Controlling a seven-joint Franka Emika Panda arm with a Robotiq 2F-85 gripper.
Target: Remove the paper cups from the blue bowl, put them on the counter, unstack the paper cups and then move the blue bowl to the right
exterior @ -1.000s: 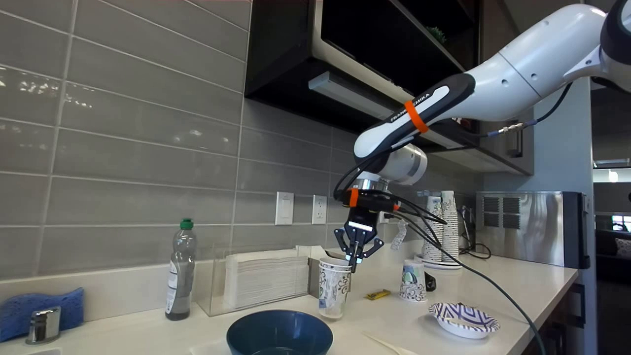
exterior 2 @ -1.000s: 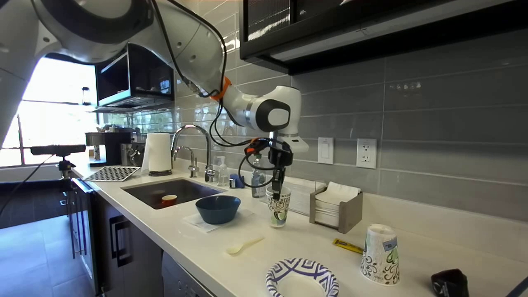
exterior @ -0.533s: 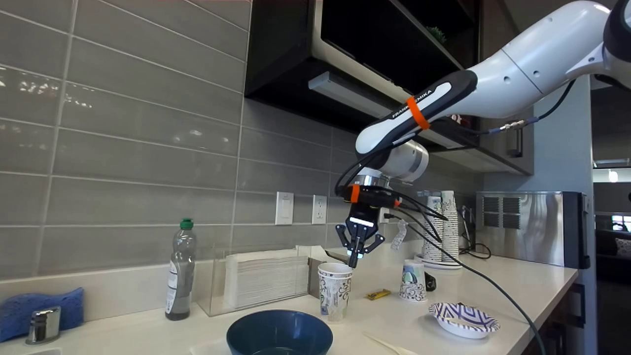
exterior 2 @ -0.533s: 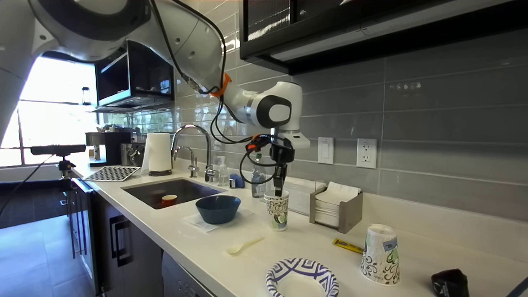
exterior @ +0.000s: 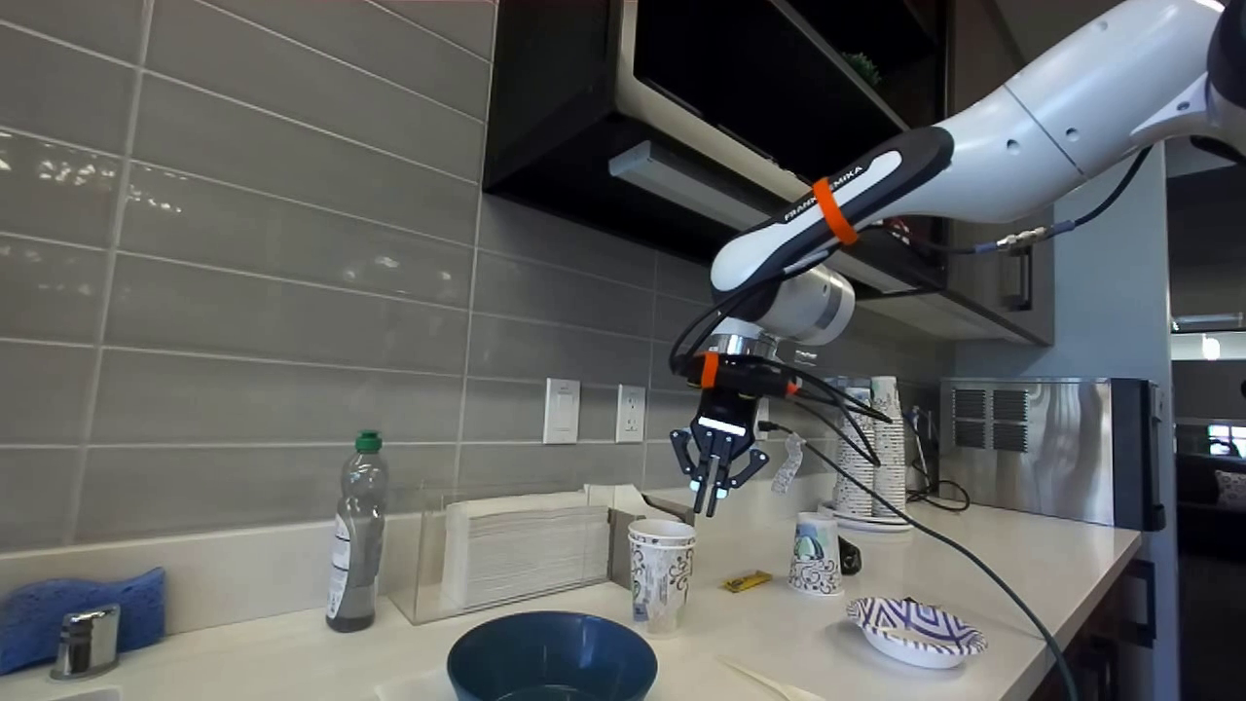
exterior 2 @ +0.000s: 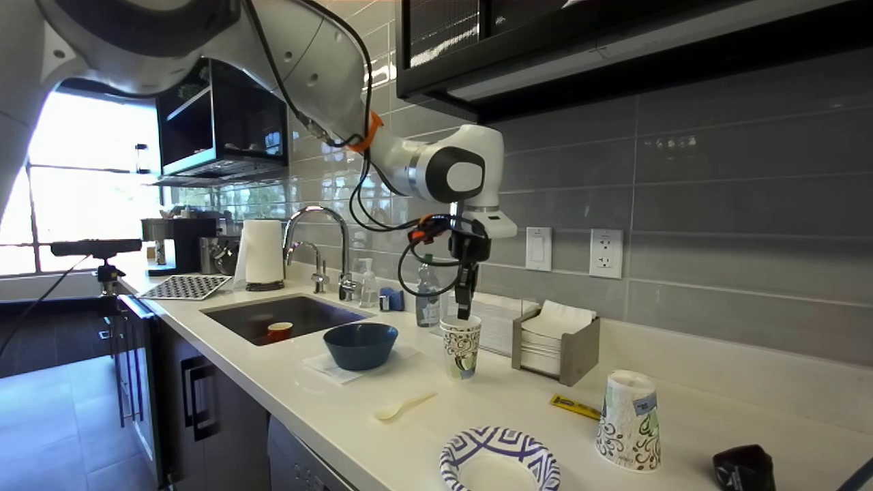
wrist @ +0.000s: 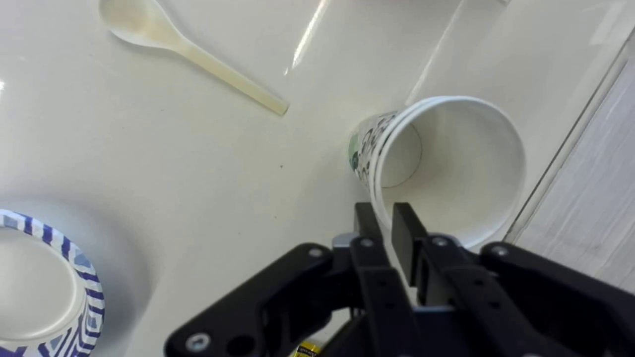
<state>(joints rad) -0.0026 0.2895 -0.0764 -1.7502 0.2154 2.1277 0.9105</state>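
Gripper (wrist: 384, 215) is raised, jaws newly parted | unstacking of paper cups (exterior: 662, 579) presumed | inner cup (wrist: 461, 158) to be pinched next

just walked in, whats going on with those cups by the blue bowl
A robot arm is partway through separating some paper cups. They stand upright on the counter, one nested in another, so the unstacking is not yet done. The blue bowl sits nearby. The pincer, narrowly open and holding nothing, hovers just above the cups' rim.
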